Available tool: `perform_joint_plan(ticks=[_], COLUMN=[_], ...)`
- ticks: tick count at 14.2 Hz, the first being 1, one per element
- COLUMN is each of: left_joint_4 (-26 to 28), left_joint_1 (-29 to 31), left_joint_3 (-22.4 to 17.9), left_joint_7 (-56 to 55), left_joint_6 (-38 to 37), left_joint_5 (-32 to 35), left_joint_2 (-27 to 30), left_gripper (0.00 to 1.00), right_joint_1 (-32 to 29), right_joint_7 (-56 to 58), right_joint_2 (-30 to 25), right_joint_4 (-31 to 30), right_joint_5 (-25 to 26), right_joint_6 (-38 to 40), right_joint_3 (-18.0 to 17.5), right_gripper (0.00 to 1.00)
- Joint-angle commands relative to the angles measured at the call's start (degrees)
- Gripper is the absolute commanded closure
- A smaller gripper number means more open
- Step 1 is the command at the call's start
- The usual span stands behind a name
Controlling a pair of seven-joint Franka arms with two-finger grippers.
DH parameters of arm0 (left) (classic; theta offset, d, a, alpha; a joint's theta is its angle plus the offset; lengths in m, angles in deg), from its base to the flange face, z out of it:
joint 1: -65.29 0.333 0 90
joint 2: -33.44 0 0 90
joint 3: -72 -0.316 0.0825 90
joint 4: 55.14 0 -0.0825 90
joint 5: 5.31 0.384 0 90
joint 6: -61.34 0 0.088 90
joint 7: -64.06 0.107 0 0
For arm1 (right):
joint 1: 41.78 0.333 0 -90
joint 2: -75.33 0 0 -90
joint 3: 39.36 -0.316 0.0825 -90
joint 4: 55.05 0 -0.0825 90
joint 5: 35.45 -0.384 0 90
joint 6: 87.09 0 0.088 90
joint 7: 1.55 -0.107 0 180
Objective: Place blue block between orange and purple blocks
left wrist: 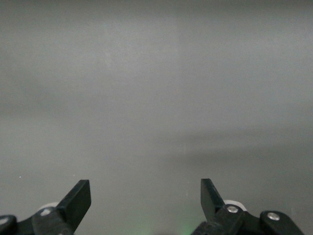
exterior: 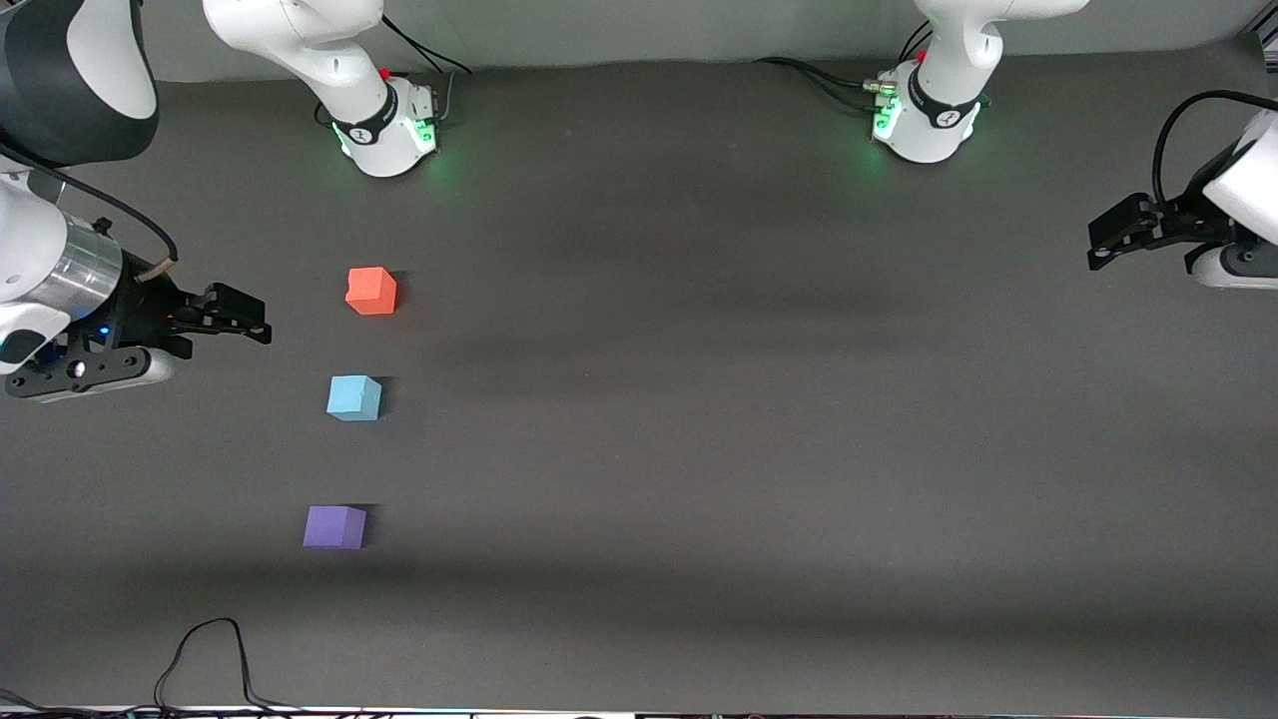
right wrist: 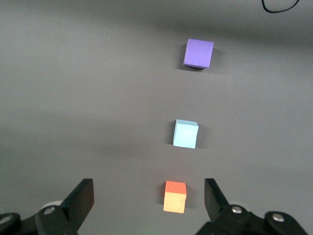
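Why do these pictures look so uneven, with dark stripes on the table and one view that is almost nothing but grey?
Front view: broad soft shadow bands cross the table, each block casts a small shadow, and green lights glow at the arm bases. Left wrist view: only hazy bare grey past the open left gripper. Right wrist view: evenly lit, showing the orange block, blue block and purple block crisply.

Arm shells: glossy white rounded plastic links, joined by black rings.
Bases: lit green, with red buttons and black cables attached.
Right tool point(exterior: 235, 318): black fingers, silver metal collar, small blue light.
Left tool point(exterior: 1106, 245): black fingers, looped black cable.
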State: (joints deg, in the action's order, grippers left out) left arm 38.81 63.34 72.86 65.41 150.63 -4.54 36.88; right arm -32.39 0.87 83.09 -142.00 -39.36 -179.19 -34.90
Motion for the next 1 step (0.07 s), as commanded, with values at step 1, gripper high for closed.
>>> perform_joint_plan(ticks=[1], left_joint_4=[0.27], left_joint_1=[-0.59], left_joint_3=[-0.33], left_joint_7=[0.84], left_joint_6=[-0.51], left_joint_5=[-0.24], left_joint_2=[0.87], left_gripper=[0.00], right_joint_1=[0.54], right_joint_7=[0.05], right_joint_2=[-0.72], right_joint_4=[0.29], right_joint_5=[0.75], right_joint_6=[0.78], right_joint_3=[0.37], right_gripper=[0.00])
